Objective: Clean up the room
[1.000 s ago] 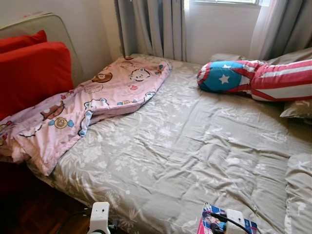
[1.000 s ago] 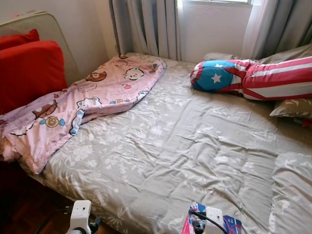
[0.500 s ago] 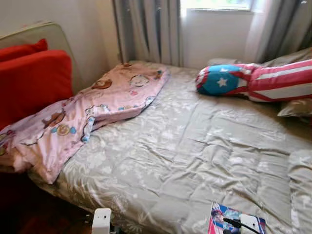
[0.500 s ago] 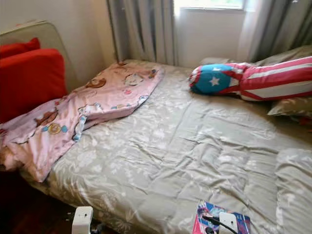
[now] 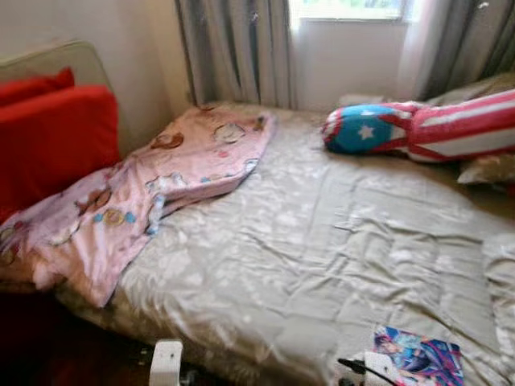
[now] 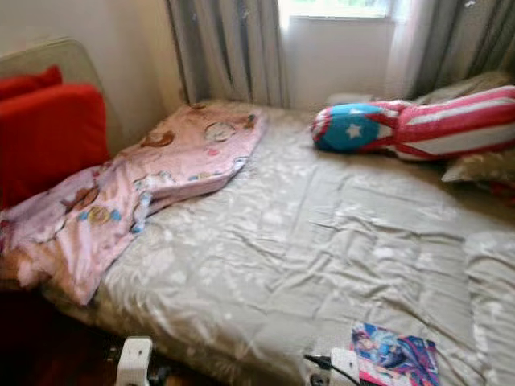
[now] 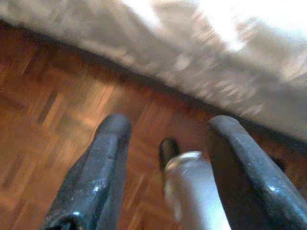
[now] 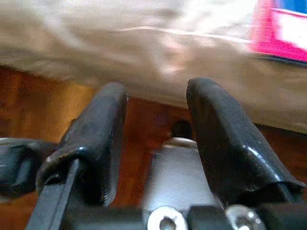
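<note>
Reaching from this stance is where you could go wrong: both arms hang low at the near edge of the bed (image 5: 306,241), and the head views are blurred, so you are likely mid-step. Any lunge now would land badly on soft, rumpled bedding.

Your left gripper (image 7: 165,163) hangs over the wooden floor (image 7: 43,110) just short of the bed's edge, fingers spread with nothing between them. Your right gripper (image 8: 156,139) hangs likewise at the bed's edge, fingers parted and empty.

Nearest to you lies the colourful book (image 5: 418,358), flat on the grey floral cover just beyond and slightly right of your right gripper. In the right wrist view its pink corner (image 8: 280,28) sits up on the bed, past the fingertips and apart from them. If you come in too shallow, you may shove the book across the cover rather than pinch it; its flat lie gives the fingers little to bite.

Farther off on your left, the pink cartoon blanket (image 5: 153,185) drapes over the bed's side against the red cushion (image 5: 56,137); tugging one corner could drag it to the floor. At the far right rests the star-and-stripes bolster (image 5: 418,129), well beyond reach, below the curtains (image 5: 233,48).
</note>
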### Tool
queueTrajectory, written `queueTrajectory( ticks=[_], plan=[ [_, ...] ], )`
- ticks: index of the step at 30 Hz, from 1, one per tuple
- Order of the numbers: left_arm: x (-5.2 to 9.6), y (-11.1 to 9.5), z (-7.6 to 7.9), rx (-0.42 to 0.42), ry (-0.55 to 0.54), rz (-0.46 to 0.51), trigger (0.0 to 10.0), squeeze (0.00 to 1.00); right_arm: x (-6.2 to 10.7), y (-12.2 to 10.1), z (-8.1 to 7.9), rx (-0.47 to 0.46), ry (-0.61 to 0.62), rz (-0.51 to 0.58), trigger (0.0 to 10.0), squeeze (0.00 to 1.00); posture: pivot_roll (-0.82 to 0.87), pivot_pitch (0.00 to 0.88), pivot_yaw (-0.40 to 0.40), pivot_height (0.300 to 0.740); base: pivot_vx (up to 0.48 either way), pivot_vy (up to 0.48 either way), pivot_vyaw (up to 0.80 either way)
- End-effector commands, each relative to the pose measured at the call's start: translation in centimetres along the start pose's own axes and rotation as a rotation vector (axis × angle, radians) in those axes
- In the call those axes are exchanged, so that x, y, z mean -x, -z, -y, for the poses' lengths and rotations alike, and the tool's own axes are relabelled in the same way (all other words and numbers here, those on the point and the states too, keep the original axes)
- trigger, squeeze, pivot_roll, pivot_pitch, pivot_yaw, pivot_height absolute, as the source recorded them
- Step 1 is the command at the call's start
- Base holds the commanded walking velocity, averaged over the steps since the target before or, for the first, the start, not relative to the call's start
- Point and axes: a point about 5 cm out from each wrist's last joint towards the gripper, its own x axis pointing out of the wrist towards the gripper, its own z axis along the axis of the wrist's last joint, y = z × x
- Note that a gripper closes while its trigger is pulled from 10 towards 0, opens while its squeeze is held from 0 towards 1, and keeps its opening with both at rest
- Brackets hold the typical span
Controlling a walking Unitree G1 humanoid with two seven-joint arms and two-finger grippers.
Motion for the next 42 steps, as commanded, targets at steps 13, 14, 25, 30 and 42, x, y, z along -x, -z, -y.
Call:
queueTrajectory(
  ticks=[13,14,25,30,42],
  plan=[
    [0.1,0.4,-0.2,0.014,-0.011,-0.021,10.0,0.00,1.1,-0.6,6.1,0.026,0.054,0.011,10.0,0.00,-0.01,0.000,0.025,0.740,0.000,0.328,0.00],
    [0.1,0.4,-0.2,0.014,-0.011,-0.021,10.0,0.00,1.1,-0.6,6.1,0.026,0.054,0.011,10.0,0.00,-0.01,0.000,0.025,0.740,0.000,0.330,0.00],
    [0.1,0.4,0.0,0.020,-0.010,-0.021,10.0,0.00,1.5,0.7,6.2,0.031,0.058,-0.022,10.0,0.00,0.00,0.000,0.019,0.740,0.000,0.327,0.00],
    [0.1,0.4,-0.1,0.021,-0.012,-0.020,10.0,0.00,1.1,0.9,4.6,0.034,0.045,-0.028,10.0,0.00,0.00,0.000,0.019,0.740,0.000,0.326,0.00],
    [0.1,0.5,-0.4,0.027,-0.021,-0.020,10.0,0.00,-0.1,0.5,-1.5,0.064,-0.018,-0.026,10.0,0.00,0.00,0.000,0.013,0.740,0.000,0.328,0.00]
  ],
)
